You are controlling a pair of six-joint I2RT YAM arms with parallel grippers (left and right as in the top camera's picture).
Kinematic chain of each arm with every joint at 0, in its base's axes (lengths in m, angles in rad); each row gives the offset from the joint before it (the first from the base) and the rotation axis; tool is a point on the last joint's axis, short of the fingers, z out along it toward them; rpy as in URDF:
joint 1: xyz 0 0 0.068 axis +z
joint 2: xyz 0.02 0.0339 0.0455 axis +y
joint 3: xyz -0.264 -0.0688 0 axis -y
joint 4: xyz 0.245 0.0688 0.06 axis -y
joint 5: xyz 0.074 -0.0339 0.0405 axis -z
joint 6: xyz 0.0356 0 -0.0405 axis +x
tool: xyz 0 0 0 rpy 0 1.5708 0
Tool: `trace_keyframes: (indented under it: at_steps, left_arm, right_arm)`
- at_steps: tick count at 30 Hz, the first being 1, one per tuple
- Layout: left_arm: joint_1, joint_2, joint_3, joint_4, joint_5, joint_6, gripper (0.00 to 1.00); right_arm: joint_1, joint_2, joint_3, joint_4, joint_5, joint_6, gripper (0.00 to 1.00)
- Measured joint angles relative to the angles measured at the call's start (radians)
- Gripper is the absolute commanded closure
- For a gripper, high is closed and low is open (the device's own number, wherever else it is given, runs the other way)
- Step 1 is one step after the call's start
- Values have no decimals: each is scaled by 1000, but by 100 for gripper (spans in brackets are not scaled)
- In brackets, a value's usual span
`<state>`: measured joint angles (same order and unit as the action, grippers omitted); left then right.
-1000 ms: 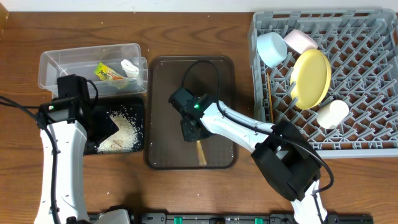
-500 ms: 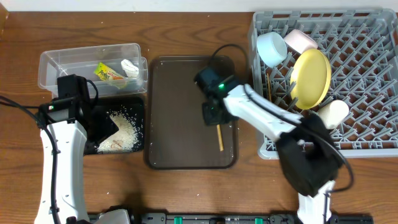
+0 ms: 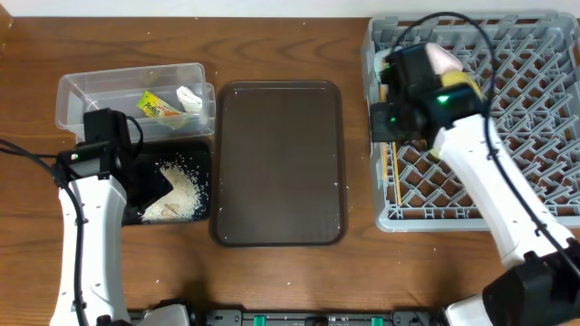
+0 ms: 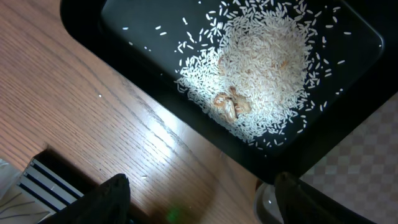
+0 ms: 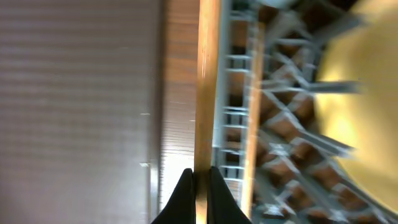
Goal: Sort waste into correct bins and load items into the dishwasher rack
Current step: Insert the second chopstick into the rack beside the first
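Observation:
My right gripper is shut on a wooden chopstick, held over the left edge of the grey dishwasher rack; it shows in the overhead view. A second chopstick lies in the rack beside it. The yellow plate and pale pinkish bowl are in the rack, partly hidden by my arm. My left gripper is open and empty by the black tray, which holds rice. The clear tub holds the green-and-orange wrapper and white scrap.
The dark brown serving tray lies between the bins and the rack. A small brownish scrap sits in the rice. The blue bowl and the cup are hidden under my right arm.
My right gripper has carried the chopstick from the brown tray to the right, to the rack's left edge. The left arm has not moved.

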<state>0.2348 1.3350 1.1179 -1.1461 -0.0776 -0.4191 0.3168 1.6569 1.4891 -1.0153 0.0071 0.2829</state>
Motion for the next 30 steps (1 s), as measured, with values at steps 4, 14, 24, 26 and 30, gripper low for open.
trace_keyframes:
  at_steps: [4, 14, 24, 26, 30]
  left_arm:
    - [0, 0, 0, 0, 0, 0, 23]
    - [0, 0, 0, 0, 0, 0, 23]
    - [0, 0, 0, 0, 0, 0, 23]
    - [0, 0, 0, 0, 0, 0, 23]
    - [0, 0, 0, 0, 0, 0, 23]
  right_arm:
    - [-52, 12, 0, -27, 11, -41, 99]
    - [-54, 128, -28, -24, 13, -82, 99]
    - [-54, 184, -33, -16, 12, -91, 81]
    - [-54, 184, -33, -16, 13, -93, 80]
    - [-54, 184, -33, -22, 12, -93, 82]
